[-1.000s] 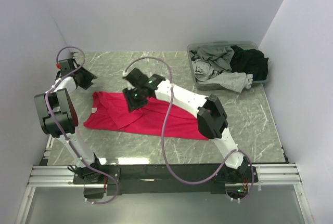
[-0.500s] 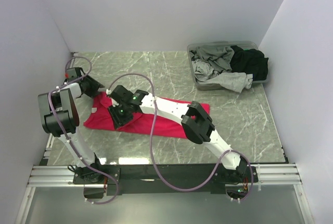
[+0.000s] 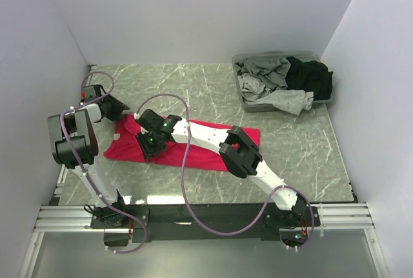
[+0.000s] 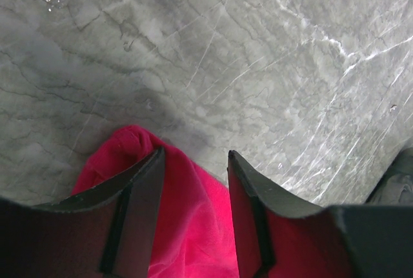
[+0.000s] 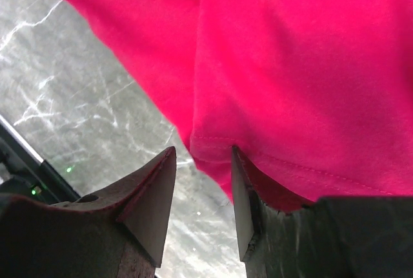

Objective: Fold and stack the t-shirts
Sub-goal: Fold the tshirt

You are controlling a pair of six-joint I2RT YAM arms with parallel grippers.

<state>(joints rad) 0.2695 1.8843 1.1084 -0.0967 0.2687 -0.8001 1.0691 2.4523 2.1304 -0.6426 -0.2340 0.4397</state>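
Note:
The bright pinkish-red t-shirt [image 3: 190, 157] lies spread across the left and middle of the marble table. My left gripper [image 3: 121, 110] is at its far left corner. In the left wrist view it [image 4: 195, 155] is open, with a bunched edge of the red shirt [image 4: 187, 226] between the fingers. My right gripper [image 3: 147, 146] hangs low over the shirt's left part. In the right wrist view it [image 5: 202, 155] is open, with the stitched hem of the shirt [image 5: 290, 65] at the tip of one finger. Grey shirts [image 3: 264, 75] and a black shirt [image 3: 313, 75] lie in the tub.
The grey plastic tub [image 3: 255, 105] stands at the back right, with cloth spilling over its rim. White walls close in the table on the left, back and right. The right arm stretches across the red shirt from the near right.
My right gripper has moved left and nearer, down onto the shirt's left part. My left gripper has come from the far left edge to the shirt's corner.

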